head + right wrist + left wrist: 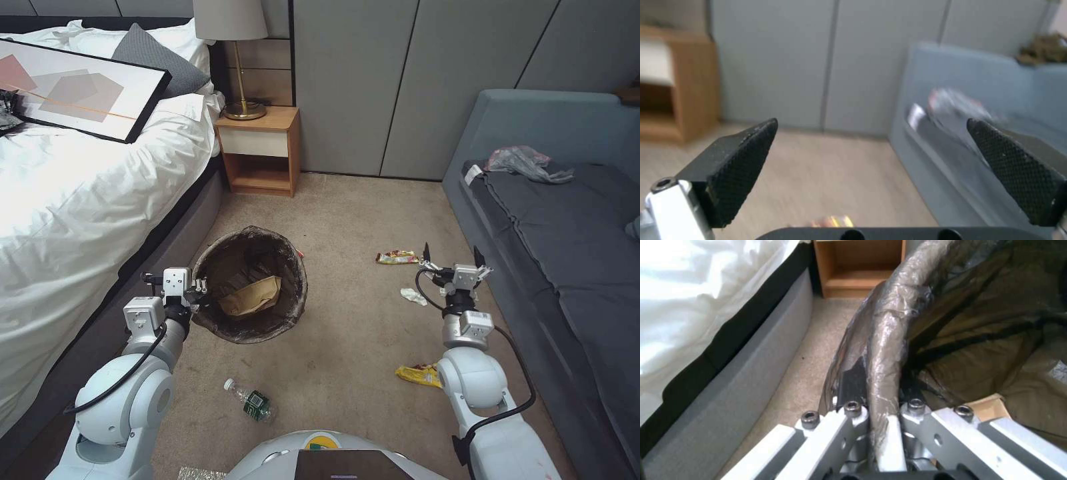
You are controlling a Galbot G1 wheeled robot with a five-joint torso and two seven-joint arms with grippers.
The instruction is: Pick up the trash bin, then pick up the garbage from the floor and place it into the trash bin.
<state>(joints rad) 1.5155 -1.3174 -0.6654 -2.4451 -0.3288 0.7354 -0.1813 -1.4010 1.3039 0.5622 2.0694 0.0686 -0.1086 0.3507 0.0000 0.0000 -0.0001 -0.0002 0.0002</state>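
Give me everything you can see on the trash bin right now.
The trash bin is a small round bucket lined with a dark brown-black plastic bag folded over its rim. It tilts, its mouth facing the head camera, beside the bed. Inside lie tan cardboard-like pieces. The left gripper is shut on its near rim, one finger inside and one outside. The pictures do not settle whether it is clear of the carpet.

Trash bin (250, 333) liner dark brown-black, glossy; tan cardboard piece (252, 297) inside it. Carpet (347, 347) beige. Near the bin: clear bottle (250, 400) with green label and white cap, yellow-red wrapper (397, 257), white tissue (413, 297), yellow wrapper (419, 375). Left pincer (200, 291) silver-white; right pincer (451, 257) has black cross-hatched pads (742, 166). Beyond the bin: nightstand (260, 153) light wood with white drawer, bedding (80, 187) white, sofa (553, 220) grey-blue.
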